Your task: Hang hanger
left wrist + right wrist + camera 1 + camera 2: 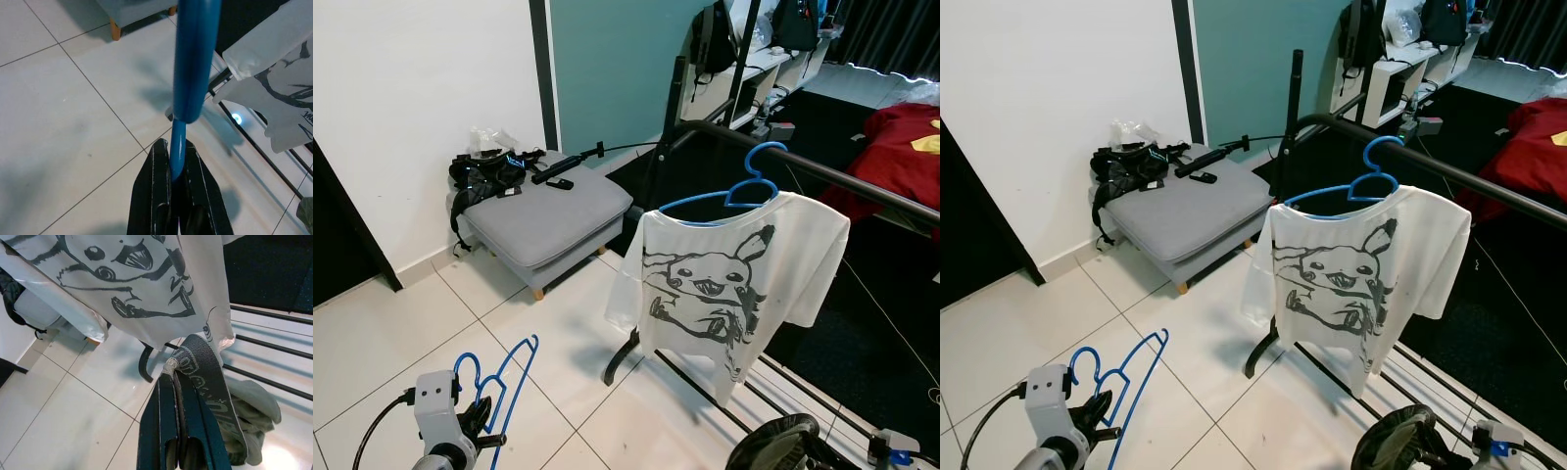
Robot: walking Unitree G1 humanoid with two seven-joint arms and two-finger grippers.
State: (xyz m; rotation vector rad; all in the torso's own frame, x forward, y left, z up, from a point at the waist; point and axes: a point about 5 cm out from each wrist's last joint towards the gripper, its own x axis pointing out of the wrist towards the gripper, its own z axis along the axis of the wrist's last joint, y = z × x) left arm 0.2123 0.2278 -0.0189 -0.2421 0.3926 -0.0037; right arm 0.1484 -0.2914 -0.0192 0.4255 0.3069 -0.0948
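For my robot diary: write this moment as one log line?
left gripper: shut on blue hanger | right gripper: shut on grey waistband | rail: shirt hung

- A grey ottoman stands on the tiled floor against the white wall.
- A black bag lies at the ottoman's back corner, with a black rod and a small dark remote beside it on the cushion.
- A red bedcover lies at the far right.
- A backpack hangs near the white shelf at the back.
- A black carpet covers the floor on the right.
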